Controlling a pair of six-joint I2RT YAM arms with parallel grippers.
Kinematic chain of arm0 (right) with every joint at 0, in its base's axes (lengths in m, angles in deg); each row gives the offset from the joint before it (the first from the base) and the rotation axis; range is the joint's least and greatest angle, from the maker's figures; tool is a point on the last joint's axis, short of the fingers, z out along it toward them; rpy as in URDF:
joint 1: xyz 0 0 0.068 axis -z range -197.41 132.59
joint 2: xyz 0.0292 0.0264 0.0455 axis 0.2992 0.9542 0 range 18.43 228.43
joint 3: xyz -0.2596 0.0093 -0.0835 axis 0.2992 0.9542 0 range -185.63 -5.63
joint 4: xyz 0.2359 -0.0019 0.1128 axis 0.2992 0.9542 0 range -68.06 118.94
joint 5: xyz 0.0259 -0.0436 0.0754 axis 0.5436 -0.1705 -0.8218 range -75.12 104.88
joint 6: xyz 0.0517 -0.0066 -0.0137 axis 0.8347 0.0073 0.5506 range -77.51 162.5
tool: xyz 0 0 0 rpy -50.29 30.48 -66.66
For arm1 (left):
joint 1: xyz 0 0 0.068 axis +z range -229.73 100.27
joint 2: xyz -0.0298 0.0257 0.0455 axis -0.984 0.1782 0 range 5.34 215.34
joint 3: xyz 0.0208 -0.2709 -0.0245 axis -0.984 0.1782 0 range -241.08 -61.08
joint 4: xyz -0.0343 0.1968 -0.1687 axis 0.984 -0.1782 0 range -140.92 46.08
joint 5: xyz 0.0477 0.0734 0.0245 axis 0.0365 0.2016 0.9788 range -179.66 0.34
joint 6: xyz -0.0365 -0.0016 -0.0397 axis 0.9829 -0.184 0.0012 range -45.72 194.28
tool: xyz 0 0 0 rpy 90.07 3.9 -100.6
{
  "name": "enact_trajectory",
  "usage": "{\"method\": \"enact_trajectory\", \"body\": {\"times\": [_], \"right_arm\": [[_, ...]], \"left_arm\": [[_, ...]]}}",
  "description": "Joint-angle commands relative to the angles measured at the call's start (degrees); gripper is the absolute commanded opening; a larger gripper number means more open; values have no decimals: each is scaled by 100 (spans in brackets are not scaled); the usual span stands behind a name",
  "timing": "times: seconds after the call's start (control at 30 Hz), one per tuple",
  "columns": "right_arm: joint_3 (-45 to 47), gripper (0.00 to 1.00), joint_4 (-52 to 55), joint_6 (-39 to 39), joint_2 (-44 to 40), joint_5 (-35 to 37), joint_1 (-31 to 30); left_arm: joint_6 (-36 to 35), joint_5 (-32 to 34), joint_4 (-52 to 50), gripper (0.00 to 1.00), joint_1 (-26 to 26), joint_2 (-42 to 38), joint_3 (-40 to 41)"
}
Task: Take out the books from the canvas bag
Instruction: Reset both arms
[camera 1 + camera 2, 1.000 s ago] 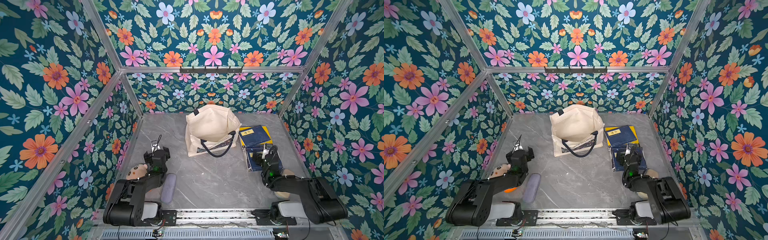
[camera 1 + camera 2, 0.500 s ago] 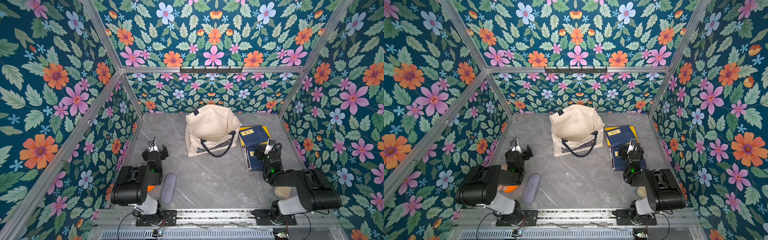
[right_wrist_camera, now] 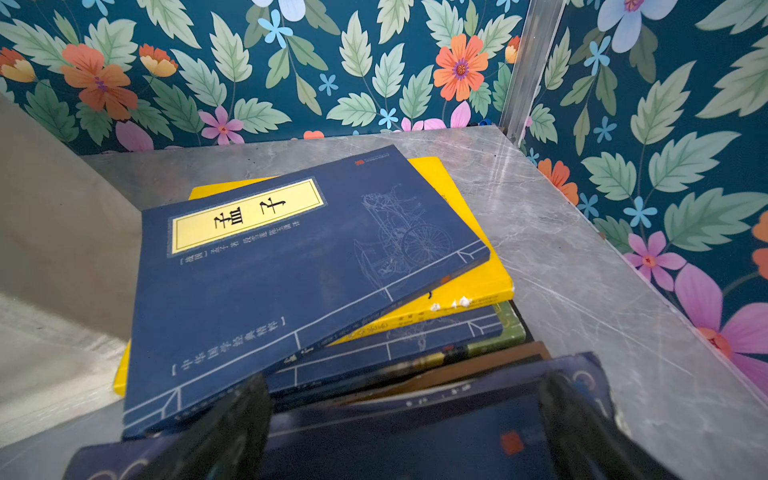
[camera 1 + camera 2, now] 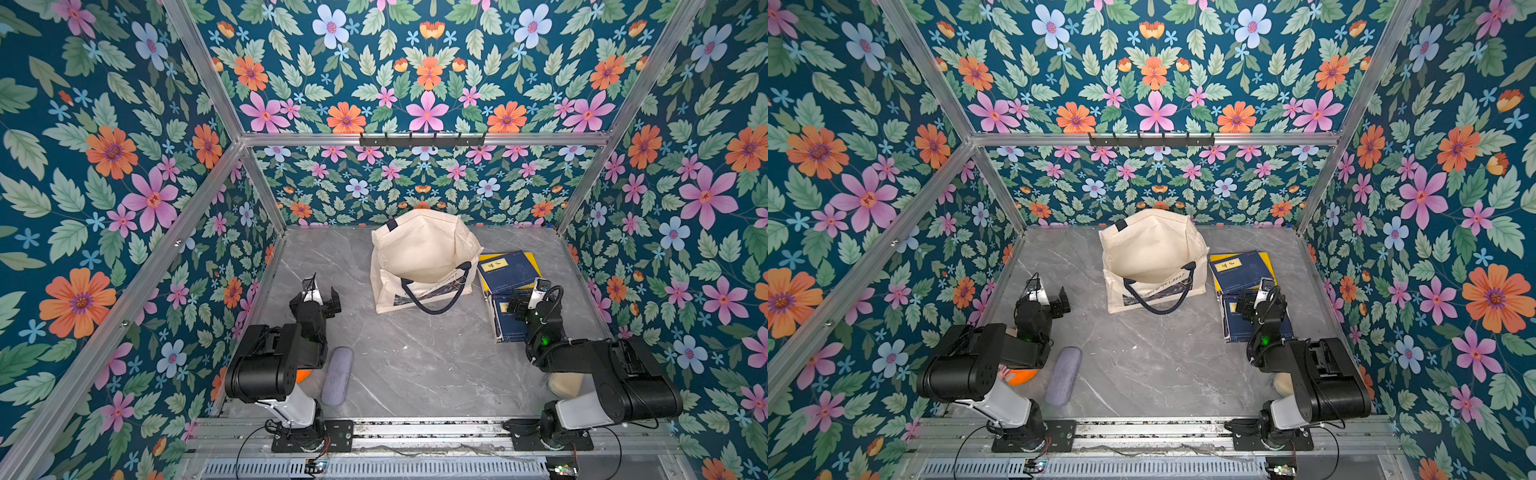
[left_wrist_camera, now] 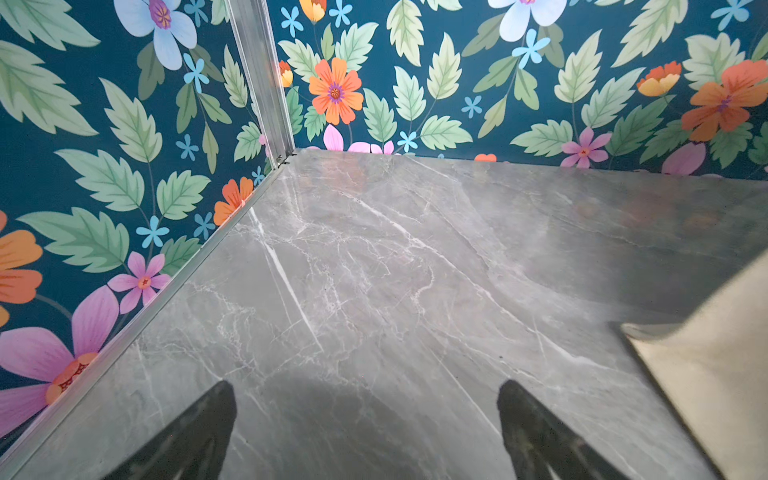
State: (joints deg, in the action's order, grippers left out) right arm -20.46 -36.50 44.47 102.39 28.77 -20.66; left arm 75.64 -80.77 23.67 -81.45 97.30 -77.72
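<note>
Left pincer and right pincer open and empty, arms just folded back. Books stacked right of the canvas bag, so I reckon we're done.

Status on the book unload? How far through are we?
Done: a pile of books lies on the table beside the canvas bag, a navy cover over a yellow one. In hand: nothing. The left gripper is open over bare table, and the right gripper is open above the near end of the pile. Left: unclear, since the bag's folded-over top hides its inside.
</note>
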Motion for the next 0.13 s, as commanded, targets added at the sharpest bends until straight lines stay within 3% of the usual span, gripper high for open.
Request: {"method": "enact_trajectory", "body": {"times": [0.0, 0.1], "right_arm": [[-47, 99, -67, 7, -2, -17, 8], [-132, 99, 229, 100, -36, -190, 122]], "left_arm": [[-58, -47, 197, 100, 2, -20, 3], [-58, -49, 195, 100, 5, -14, 3]]}}
